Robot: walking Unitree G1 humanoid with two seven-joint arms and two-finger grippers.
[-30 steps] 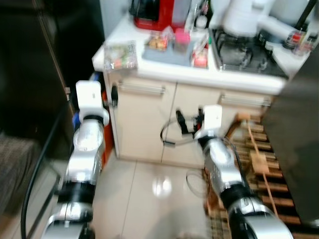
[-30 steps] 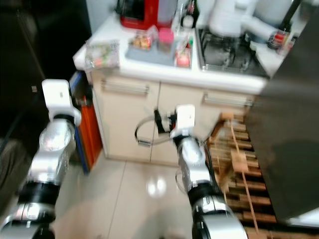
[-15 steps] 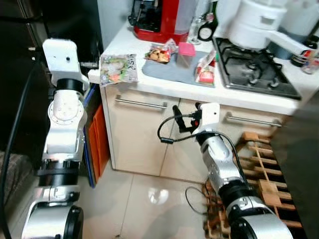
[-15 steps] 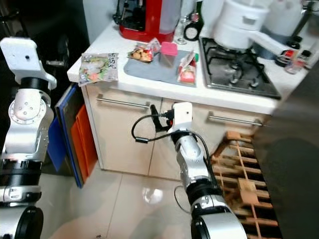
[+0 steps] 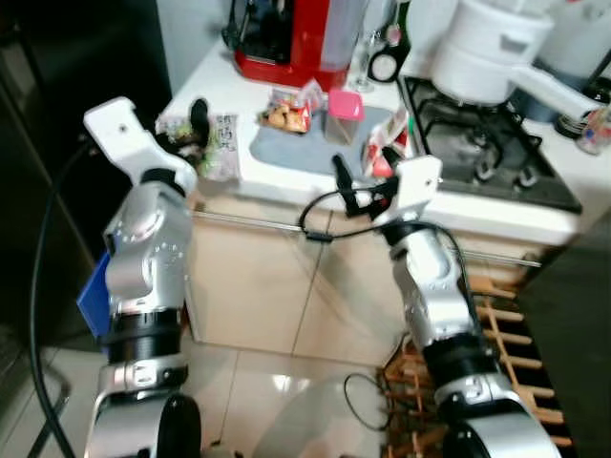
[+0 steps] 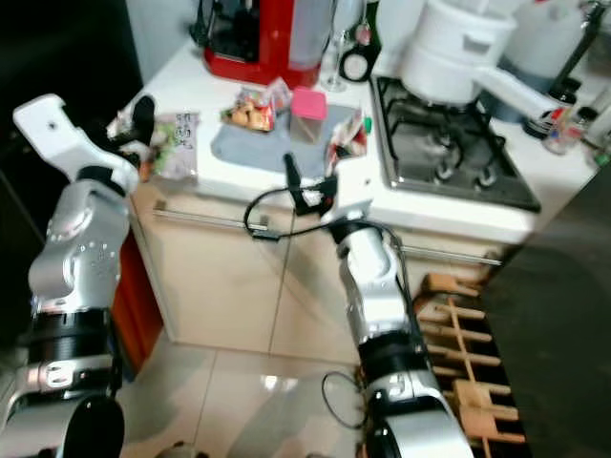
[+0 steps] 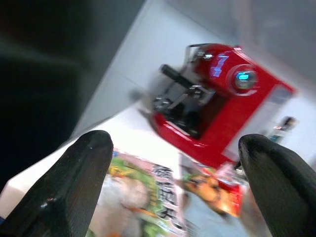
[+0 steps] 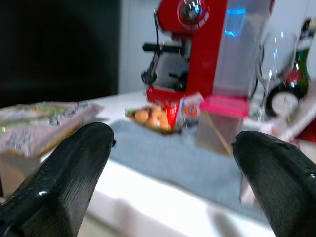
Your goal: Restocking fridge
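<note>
On the white counter (image 5: 286, 181) in front of the robot lie several food packs. At the left end of the counter, close to the corner, lies a flat green and white food bag (image 7: 143, 197). The left gripper (image 7: 173, 187) is raised to this corner, just above the bag, and its two black fingers (image 7: 74, 182) stand wide apart, with the bag between them in the left wrist view; I cannot tell if they touch it. Behind the bag stands a red coffee machine (image 5: 291, 38) against the wall.

Next to the bag a grey mat (image 8: 163, 160) lies on the counter. At its back edge there is a snack pack (image 8: 163, 114) with orange pieces, and beside it a clear box with a pink lid (image 5: 344, 113). On the right side of the mat lies a red and white pack (image 5: 387, 143), near the edge of the gas stove (image 5: 487, 157). A white pot (image 5: 496, 52) with a long handle stands on the stove.

The right gripper (image 8: 168, 168) is held in front of the counter edge, at the level of the mat, and its fingers (image 8: 74, 163) are spread apart and hold nothing. Below the counter are beige cupboard doors (image 5: 258, 286) with a long metal handle. A wooden rack (image 5: 496, 353) stands on the floor at the right.
</note>
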